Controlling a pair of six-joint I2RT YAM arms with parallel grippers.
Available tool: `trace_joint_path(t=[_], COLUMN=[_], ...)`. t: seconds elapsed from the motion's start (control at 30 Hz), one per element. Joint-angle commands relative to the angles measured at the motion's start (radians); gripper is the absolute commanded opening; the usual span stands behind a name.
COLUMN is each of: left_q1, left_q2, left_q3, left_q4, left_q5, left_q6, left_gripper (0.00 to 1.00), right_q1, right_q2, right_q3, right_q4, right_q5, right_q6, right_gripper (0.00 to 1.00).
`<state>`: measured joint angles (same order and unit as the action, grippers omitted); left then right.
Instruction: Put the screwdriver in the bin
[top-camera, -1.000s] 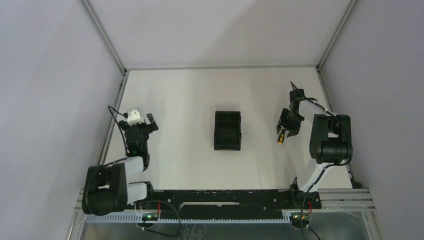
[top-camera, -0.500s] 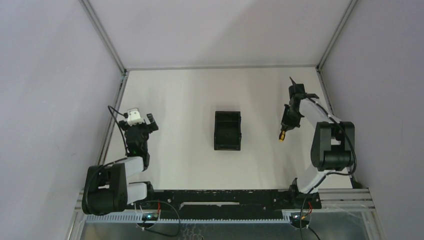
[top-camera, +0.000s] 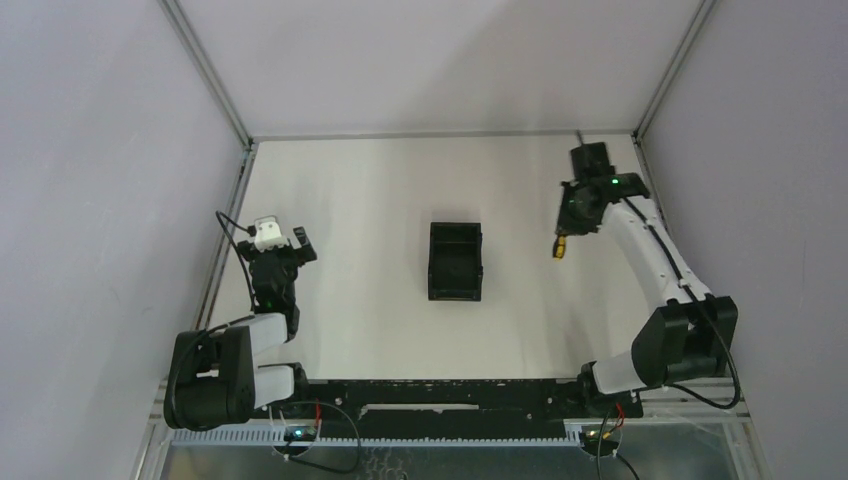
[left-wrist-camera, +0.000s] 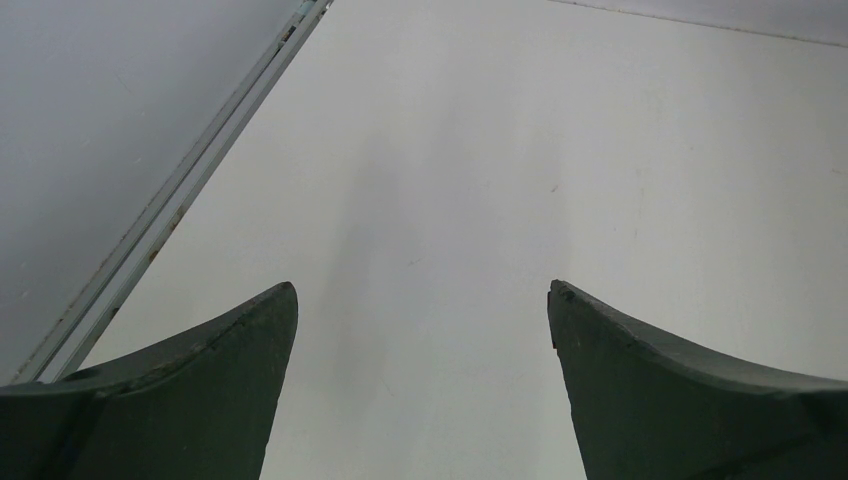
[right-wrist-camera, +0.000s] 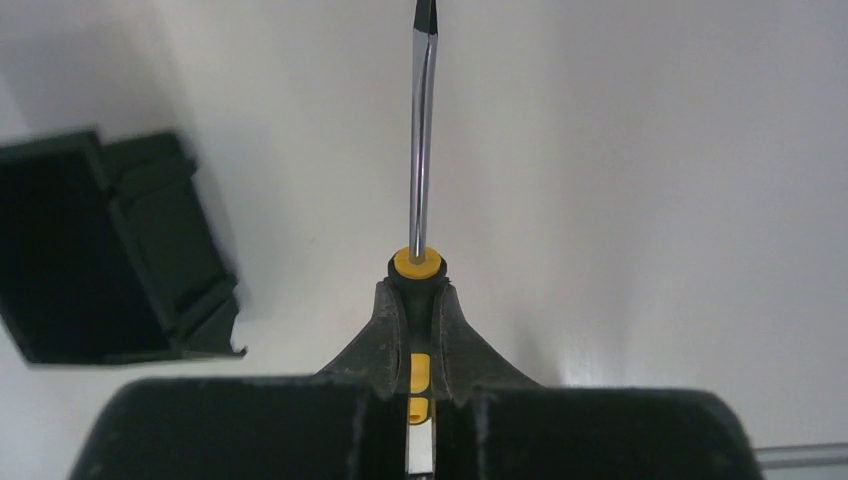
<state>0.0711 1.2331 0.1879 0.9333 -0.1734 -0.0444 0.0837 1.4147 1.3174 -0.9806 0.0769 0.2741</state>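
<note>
No text is showing legibly in any view; no label, brand, number or sign is appearing clearly enough to read on any surface.

**What I can't make out**

From the right wrist, my right gripper (right-wrist-camera: 417, 288) covers most of the screwdriver (right-wrist-camera: 424, 150) handle. The bin (right-wrist-camera: 100, 250) runs off that picture's left edge, slightly blurred. From above, the shaft is lost under that gripper. My left gripper (left-wrist-camera: 421, 300) fingers are cut off below.
</note>
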Motion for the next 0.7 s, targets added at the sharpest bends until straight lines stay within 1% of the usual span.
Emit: trace_joint_path(t=[0.0,0.07,0.13,0.23,0.3,0.37,0.43,0.67], left_q1=[-0.005,-0.005,-0.006,-0.005,-0.005,-0.005,-0.004,-0.005], left_q2=[0.0,0.0,0.0,-0.001,0.0,0.0,0.001,0.0], left_q3=[0.043,0.042,0.042,0.043,0.043,0.042,0.043,0.042], left_q4=[0.035,0.035,0.035,0.035,0.035,0.035,0.035,0.035], left_q5=[-0.004,-0.004,-0.004,-0.005,-0.004,-0.004,-0.004,-0.004], left_q6=[0.016,0.014,0.015,0.015,0.016,0.015,0.015,0.015], left_gripper=[1.0,1.0,1.0,1.0,1.0,1.0,1.0,1.0], right_q1=[0.247,0.345,0.471,0.574,0.626,0.65,0.667,0.675], right_q2=[0.024,0.055,0.103,0.178,0.225,0.268,0.296,0.389], right_q3=[0.035,0.078,0.134,0.216,0.252,0.288,0.29,0.172], right_q4=[0.03,0.046,0.055,0.059,0.071,0.064,0.082,0.242], right_q5=[-0.012,-0.02,-0.027,-0.011,-0.003,-0.001,0.008,0.013], right_q6=[0.061,0.079,0.087,0.075,0.035,0.003,-0.037,-0.151], right_gripper=[0.0,0.0,0.0,0.0,0.0,0.0,0.0,0.0])
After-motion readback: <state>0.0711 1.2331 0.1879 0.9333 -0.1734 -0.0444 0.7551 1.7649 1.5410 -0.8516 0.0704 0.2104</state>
